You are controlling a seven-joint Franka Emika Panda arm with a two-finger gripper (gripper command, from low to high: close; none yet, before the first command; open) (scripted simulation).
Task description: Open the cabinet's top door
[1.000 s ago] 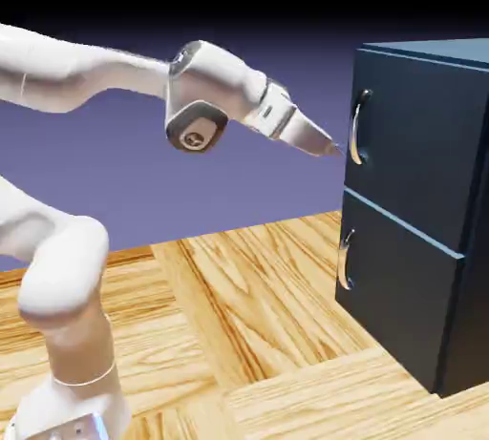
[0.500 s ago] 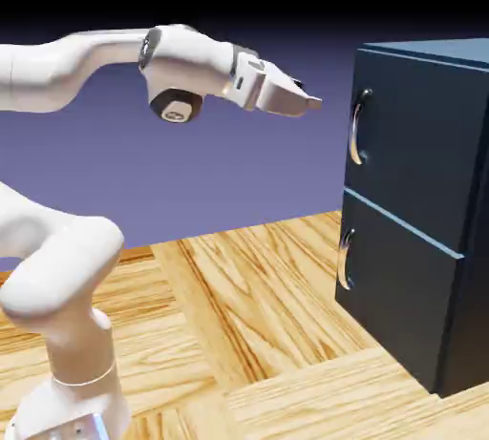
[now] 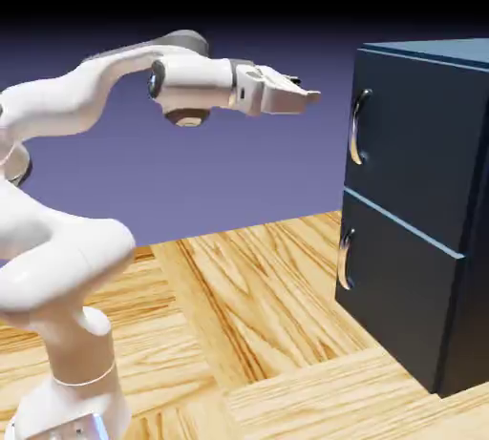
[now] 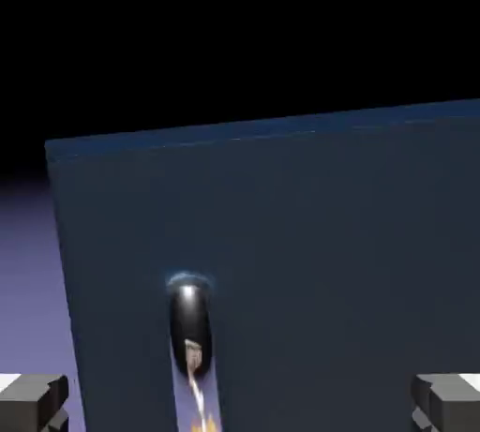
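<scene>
Gripper [image 3: 308, 96] spread wide, empty, level, short of cabinet [image 3: 420, 190]; top door [image 3: 406, 157] shut; its silver handle [image 3: 356, 127] sits lower than fingertips; you drop slightly, straddle bar, then close.

The cabinet [image 3: 420, 209] is seen as a tall dark navy box standing upright on the wooden floor at the right side of the exterior view. Its front is divided into two stacked panels. The top door [image 3: 406, 142] is flat, flush with the front and shut. A curved silver handle [image 3: 356, 127] is fixed vertically near its left edge. In the hand view, the door [image 4: 309, 271] fills most of the picture.
</scene>
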